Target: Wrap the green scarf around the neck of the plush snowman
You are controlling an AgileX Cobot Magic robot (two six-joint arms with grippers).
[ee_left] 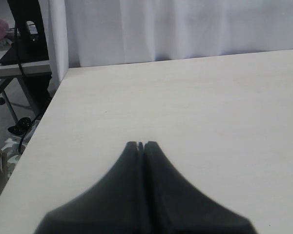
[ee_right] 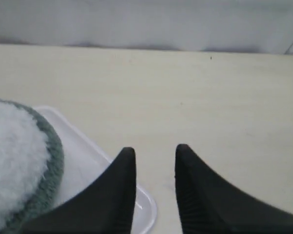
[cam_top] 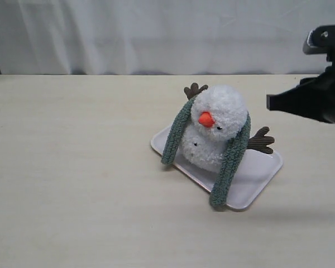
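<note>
On the pale wood-grain bench (cam_top: 72,167), at left, the left tool (ee_left: 141,145) hangs over bare surface, black fingers pressed together, holding nothing. At centre, a fluffy white plush snowman (cam_top: 219,109) sits on a white rectangular tray (cam_top: 251,178). The fuzzy grey-green scarf (cam_top: 176,134) passes behind its head, both ends hanging down the front, uncrossed, the neck (cam_top: 198,131) bare in front. At right, the right tool (ee_right: 155,156) hovers over the tray edge, fingers apart, empty.
</note>
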